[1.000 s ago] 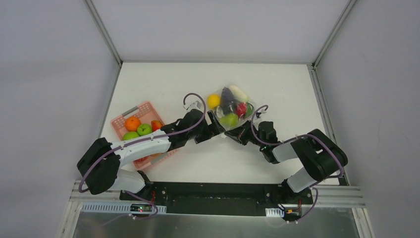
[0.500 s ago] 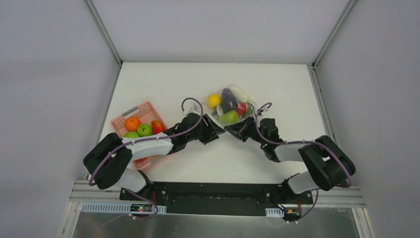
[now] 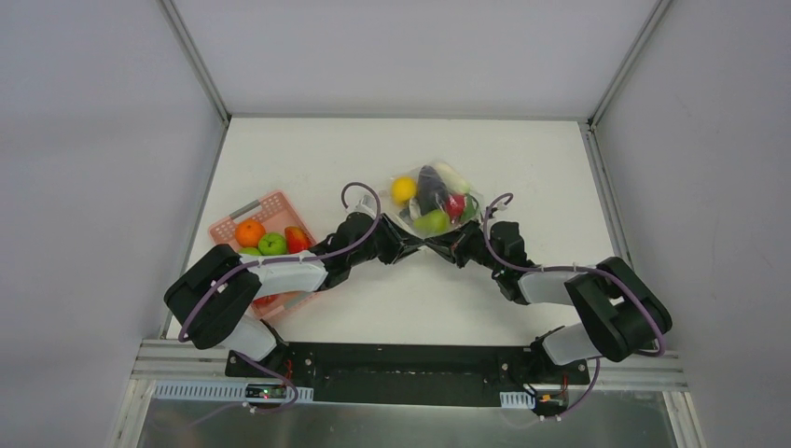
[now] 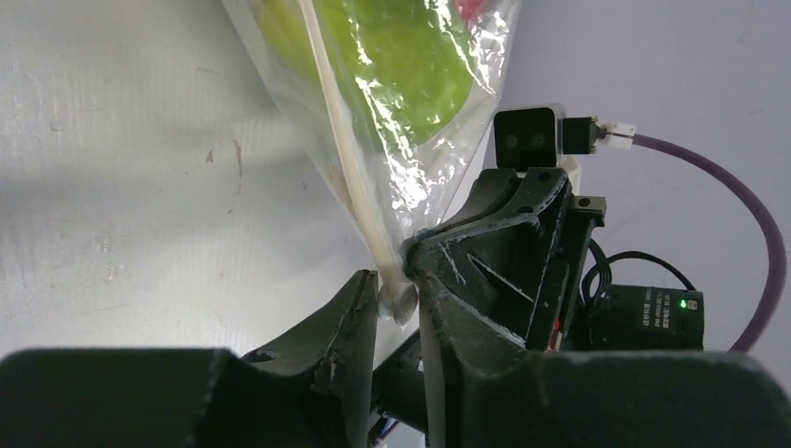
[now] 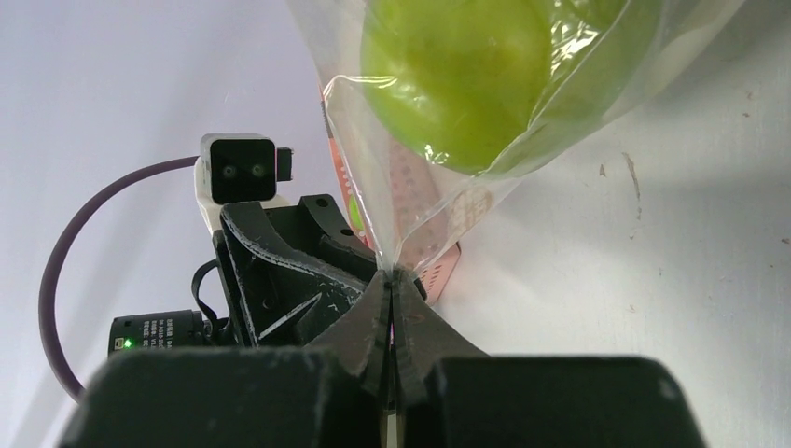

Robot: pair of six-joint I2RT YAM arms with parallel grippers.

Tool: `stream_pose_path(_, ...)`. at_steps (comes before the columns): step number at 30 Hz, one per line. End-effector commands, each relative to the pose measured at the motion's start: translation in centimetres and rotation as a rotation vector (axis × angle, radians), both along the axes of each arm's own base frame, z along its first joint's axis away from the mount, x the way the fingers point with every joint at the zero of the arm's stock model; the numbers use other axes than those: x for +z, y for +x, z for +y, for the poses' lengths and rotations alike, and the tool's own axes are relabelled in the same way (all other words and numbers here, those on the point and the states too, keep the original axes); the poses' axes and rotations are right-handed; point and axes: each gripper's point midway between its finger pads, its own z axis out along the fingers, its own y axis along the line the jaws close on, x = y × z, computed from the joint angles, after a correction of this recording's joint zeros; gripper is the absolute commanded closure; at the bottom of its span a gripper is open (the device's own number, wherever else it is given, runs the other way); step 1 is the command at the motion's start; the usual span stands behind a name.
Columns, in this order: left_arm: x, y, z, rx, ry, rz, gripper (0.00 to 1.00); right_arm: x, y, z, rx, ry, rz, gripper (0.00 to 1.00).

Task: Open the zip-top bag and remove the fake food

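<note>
The clear zip-top bag (image 3: 431, 198) lies mid-table with the fake food in it: a yellow fruit (image 3: 403, 189), a dark eggplant (image 3: 428, 189), a white vegetable (image 3: 451, 175), a red tomato (image 3: 454, 205) and a green fruit (image 3: 431, 222). Both grippers meet at its near edge. My left gripper (image 3: 413, 245) has narrowed its jaws onto the end of the white zip strip (image 4: 359, 187), which sits between the left gripper's (image 4: 397, 287) fingers. My right gripper (image 5: 392, 276) is shut on a pinch of clear film of the bag (image 5: 410, 168), with the green fruit (image 5: 457, 75) above.
A pink slatted basket (image 3: 233, 224) stands at the left beside the left arm, holding an orange (image 3: 250, 231), a green apple (image 3: 272, 244) and a red apple (image 3: 297, 237). White walls enclose the table on three sides.
The left jaws have gone from wide open to narrow around the bag's zip strip end. The left forearm has swung nearer the right gripper, which has edged up towards the bag while staying shut.
</note>
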Motion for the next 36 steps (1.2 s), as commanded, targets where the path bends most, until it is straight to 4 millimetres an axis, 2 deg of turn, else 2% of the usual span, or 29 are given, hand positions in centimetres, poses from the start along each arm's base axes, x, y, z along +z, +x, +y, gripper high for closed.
stream_pose_path(1, 1.9, 0.5, -0.3, 0.002, -0.073, -0.047, 0.77, 2.5, 0.2, 0.5, 0.014, 0.053, -0.054, 1.00)
stream_pose_path(7, 1.6, 0.7, 0.7, 0.032, -0.035, -0.059, 0.90, 2.2, -0.2, 0.3, 0.020, 0.042, -0.045, 1.00)
stream_pose_path(15, 1.6, 2.2, 2.8, 0.080, 0.084, -0.108, 0.95, 2.0, -1.3, -1.1, 0.011, -0.041, -0.059, 1.00)
stream_pose_path(19, 1.7, 3.4, 3.9, 0.116, 0.121, -0.119, 0.96, 1.8, -1.9, -2.5, -0.015, -0.091, -0.066, 1.00)
stream_pose_path(24, 1.5, 5.0, 5.6, 0.163, 0.153, -0.119, 0.96, 1.1, -2.4, -5.4, -0.079, -0.131, -0.048, 1.00)
stream_pose_path(33, 1.7, 8.5, 9.7, 0.263, 0.266, -0.147, 0.96, 0.9, -3.8, -10.1, -0.157, -0.318, -0.061, 1.00)
stream_pose_path(36, 2.3, 9.0, 9.6, 0.256, 0.248, -0.151, 0.96, 1.0, -4.4, -10.5, -0.130, -0.362, -0.078, 1.00)
